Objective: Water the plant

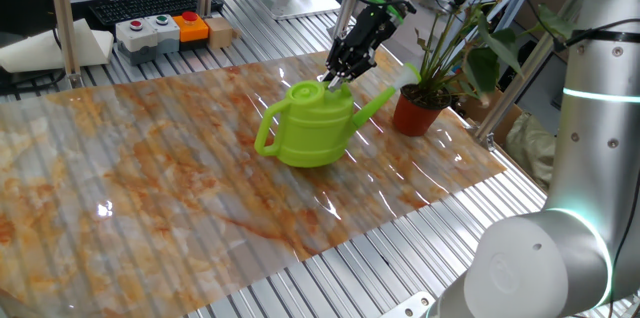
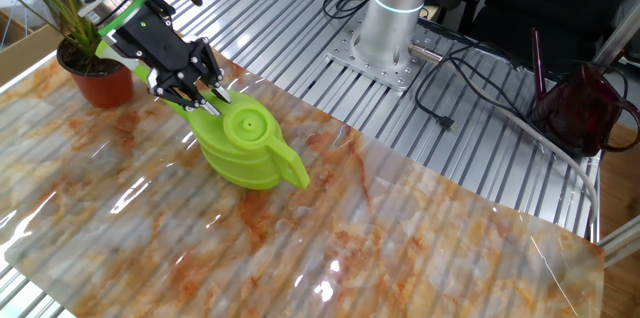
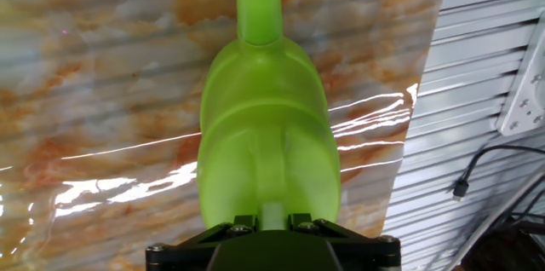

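Pincer (image 1: 335,76) grips the watering can (image 1: 312,126); plant (image 1: 432,78) stands just beyond its spout.

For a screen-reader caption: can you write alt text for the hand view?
A lime-green watering can fills the middle, seen from just behind the tool, which is closed on its near edge. It sits on a marbled orange-and-grey mat, with slatted metal table at right.

end effector (image 1: 336,78): gripping watering can (image 1: 312,126) top; spout near plant (image 1: 452,50)
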Robot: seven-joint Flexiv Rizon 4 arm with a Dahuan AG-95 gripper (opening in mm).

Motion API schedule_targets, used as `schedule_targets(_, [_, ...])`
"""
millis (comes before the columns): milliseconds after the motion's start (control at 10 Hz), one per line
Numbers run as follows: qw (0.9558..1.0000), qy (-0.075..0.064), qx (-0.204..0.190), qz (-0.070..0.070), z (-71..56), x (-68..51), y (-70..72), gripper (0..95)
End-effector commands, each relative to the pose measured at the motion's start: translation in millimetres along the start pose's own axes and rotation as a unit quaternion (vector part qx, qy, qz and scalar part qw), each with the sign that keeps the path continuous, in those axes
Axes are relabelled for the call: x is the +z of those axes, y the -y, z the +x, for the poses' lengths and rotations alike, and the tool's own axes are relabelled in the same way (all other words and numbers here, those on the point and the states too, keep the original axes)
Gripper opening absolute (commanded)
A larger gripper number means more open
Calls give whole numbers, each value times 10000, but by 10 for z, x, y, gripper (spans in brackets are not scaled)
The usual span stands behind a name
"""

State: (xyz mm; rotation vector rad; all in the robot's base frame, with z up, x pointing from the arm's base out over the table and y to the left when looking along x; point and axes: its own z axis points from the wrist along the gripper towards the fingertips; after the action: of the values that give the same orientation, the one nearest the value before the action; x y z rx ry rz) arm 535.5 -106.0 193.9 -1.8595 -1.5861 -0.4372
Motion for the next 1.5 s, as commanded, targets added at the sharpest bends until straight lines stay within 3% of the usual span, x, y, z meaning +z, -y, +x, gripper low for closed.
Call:
schedule_targets(100, [10000,-48,5,19,15,-6,5,0])
schedule_targets(1500, [9980,-575,211,156,16,-6,6,0])
